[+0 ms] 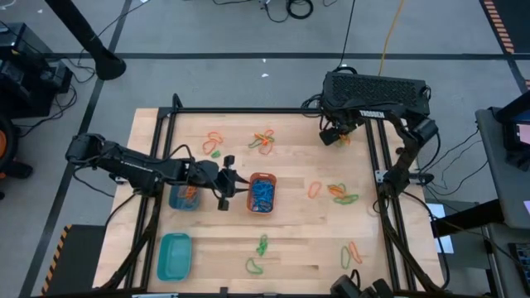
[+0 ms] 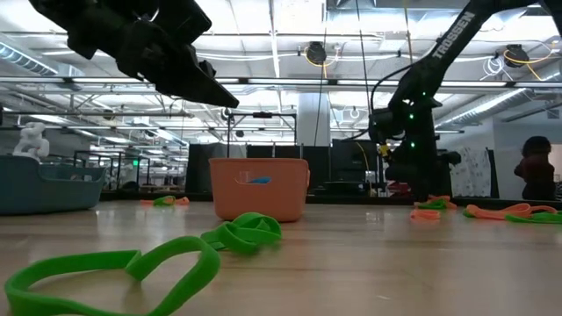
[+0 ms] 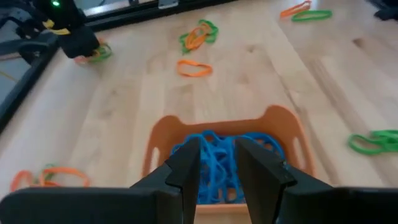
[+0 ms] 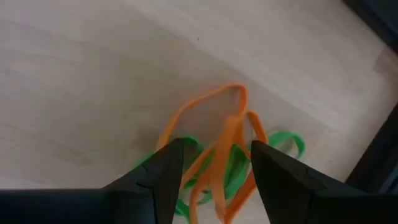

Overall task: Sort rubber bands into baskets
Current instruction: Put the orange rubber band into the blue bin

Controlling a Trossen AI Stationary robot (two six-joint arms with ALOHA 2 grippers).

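**Two grippers poised over bands, three baskets on the left half**

At the table's left, the teal rectangular basket (image 1: 174,255) sits near the front edge. Farther back, the small rectangular blue-teal basket (image 1: 184,197) lies under the left arm, with an orange band visible inside. The left gripper (image 1: 229,190) hangs just beside the orange basket (image 1: 262,193), on its left; in the left wrist view its fingers (image 3: 186,171) stand a narrow way apart with nothing between them, raised above the near rim of the basket, which holds a heap of blue bands (image 3: 221,162).

Loose rubber bands are scattered across the wood: an orange and green group (image 1: 214,143) behind the left gripper, another cluster (image 1: 264,141) just right of it, green loops (image 1: 261,246) toward the front middle, an orange and green bunch (image 1: 338,192) right of the orange basket, and a pair (image 1: 350,253) near the front right.

At the back right, the right gripper (image 1: 339,135) points down at the table by the frame corner. Its fingers (image 4: 165,171) are about half open on either side of a tangle of orange bands (image 4: 227,146) lying over a green one (image 4: 289,142). Whether the orange strands are lifted or merely lie on the table, I cannot tell.
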